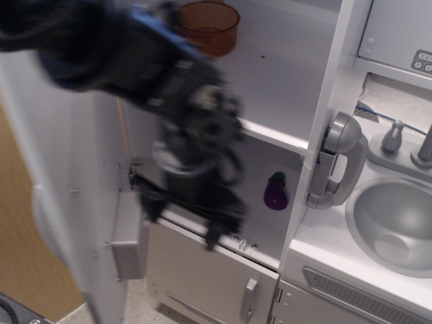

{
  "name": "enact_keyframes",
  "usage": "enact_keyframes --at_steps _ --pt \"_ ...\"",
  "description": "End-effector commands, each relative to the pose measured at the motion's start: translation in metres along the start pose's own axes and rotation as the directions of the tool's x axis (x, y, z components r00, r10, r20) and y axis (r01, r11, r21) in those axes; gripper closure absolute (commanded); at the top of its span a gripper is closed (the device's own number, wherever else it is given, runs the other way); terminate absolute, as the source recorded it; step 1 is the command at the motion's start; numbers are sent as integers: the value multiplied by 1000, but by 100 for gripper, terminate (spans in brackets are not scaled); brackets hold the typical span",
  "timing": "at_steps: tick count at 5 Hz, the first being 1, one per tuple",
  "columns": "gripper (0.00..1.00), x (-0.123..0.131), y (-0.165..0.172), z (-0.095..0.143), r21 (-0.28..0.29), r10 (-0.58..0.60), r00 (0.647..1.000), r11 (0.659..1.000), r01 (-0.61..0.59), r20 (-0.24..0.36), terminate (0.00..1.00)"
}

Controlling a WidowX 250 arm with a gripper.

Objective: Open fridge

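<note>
The white fridge (283, 74) stands with its large door (61, 202) swung wide open to the left. I see the door's inner face, with the grey back of the dispenser box (128, 236). The bar handle is hidden on the outer side. Inside is a white shelf (270, 135). My gripper (183, 219) is motion-blurred in front of the open compartment, just right of the door's inner face. Its fingers look spread and hold nothing. I cannot tell whether it touches the door.
An orange cup (209, 23) sits on the upper shelf and a purple toy (275, 192) on the lower one. The smaller lower door (216, 283) is shut. A grey phone handset (337, 162), sink (398, 223) and faucet (425, 145) are right. A wooden panel (13, 270) stands left.
</note>
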State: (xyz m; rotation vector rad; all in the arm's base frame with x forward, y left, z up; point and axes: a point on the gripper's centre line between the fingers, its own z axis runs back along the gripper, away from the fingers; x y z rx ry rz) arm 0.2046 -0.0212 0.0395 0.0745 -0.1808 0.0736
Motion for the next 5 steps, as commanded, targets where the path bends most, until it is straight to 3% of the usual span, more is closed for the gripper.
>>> enact_keyframes --at_steps 1,4,5 --pt "0 -7 87 -1 50 363 932 930 -363 2 0" --pt "0 1 88 -1 45 352 936 935 -352 0 0" --pt "0 1 88 -1 45 352 936 935 -352 0 100"
